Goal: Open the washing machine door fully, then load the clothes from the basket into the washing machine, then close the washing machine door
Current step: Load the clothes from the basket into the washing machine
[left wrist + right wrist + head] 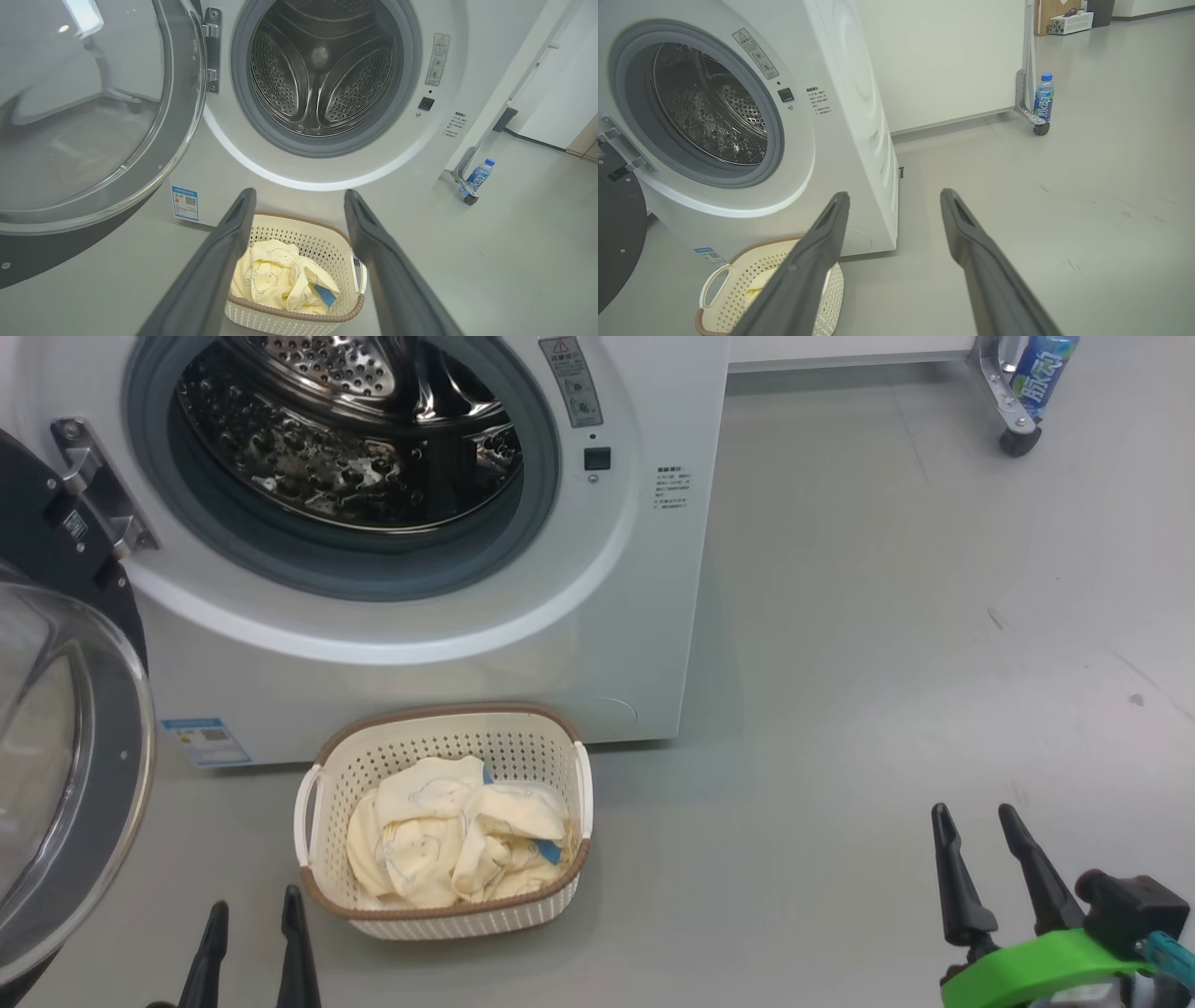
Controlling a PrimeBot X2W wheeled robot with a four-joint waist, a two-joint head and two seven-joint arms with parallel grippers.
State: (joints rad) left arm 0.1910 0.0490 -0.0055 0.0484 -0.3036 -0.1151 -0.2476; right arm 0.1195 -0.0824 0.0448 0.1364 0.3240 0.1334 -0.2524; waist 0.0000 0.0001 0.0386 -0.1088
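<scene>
Soft cream clothes (448, 840) heaped in perforated plastic basket (322, 887); steel drum (345, 439) glossy.

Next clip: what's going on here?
The washing machine door is swung open at the left of the washing machine, and the drum looks empty. The clothes lie in the basket on the floor in front of it. The left end effector hovers open near the basket, and the right end effector is open off to the side. Neither holds anything, so loading has not begun.
</scene>
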